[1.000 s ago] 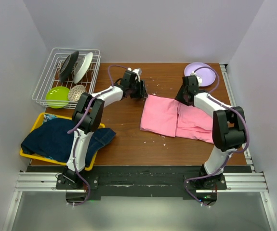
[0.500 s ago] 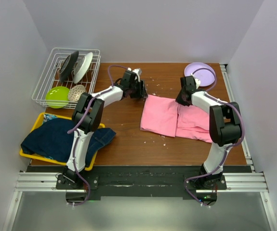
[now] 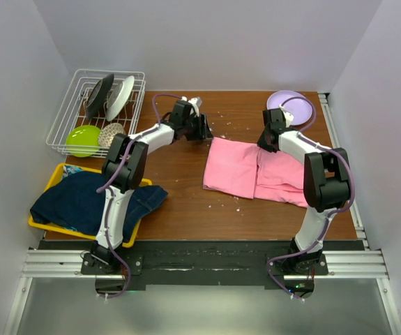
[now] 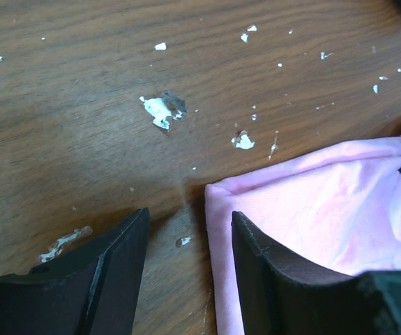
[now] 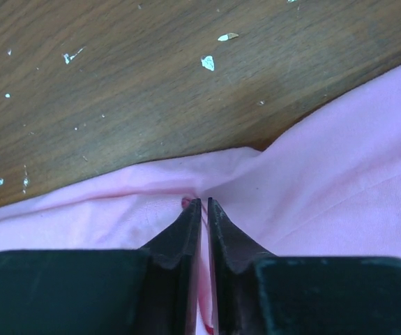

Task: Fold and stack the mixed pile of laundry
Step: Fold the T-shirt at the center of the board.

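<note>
The pink T-shirt (image 3: 245,171) lies partly folded on the wooden table, right of centre. My left gripper (image 3: 207,134) is at its far-left corner, open. In the left wrist view the shirt's corner (image 4: 326,216) sits under one finger, and the left gripper (image 4: 186,230) straddles the hem with the other finger on bare wood. My right gripper (image 3: 266,143) is at the shirt's far edge. In the right wrist view the right gripper (image 5: 204,202) is shut on a thin pinch of the pink T-shirt (image 5: 339,160). The dark blue denim jacket (image 3: 88,199) lies in the yellow tray (image 3: 47,183), with a turquoise patterned cloth (image 3: 71,169) peeking out behind it.
A white wire dish rack (image 3: 64,115) at the back left holds plates and a green bowl (image 3: 83,139). A purple plate (image 3: 291,105) sits at the back right, close to my right arm. White flecks (image 4: 162,108) dot the wood. Walls enclose three sides.
My right gripper has closed onto a fold at the shirt's far edge, and its arm has shifted slightly. My left arm has edged a little to the left, jaws still open.
</note>
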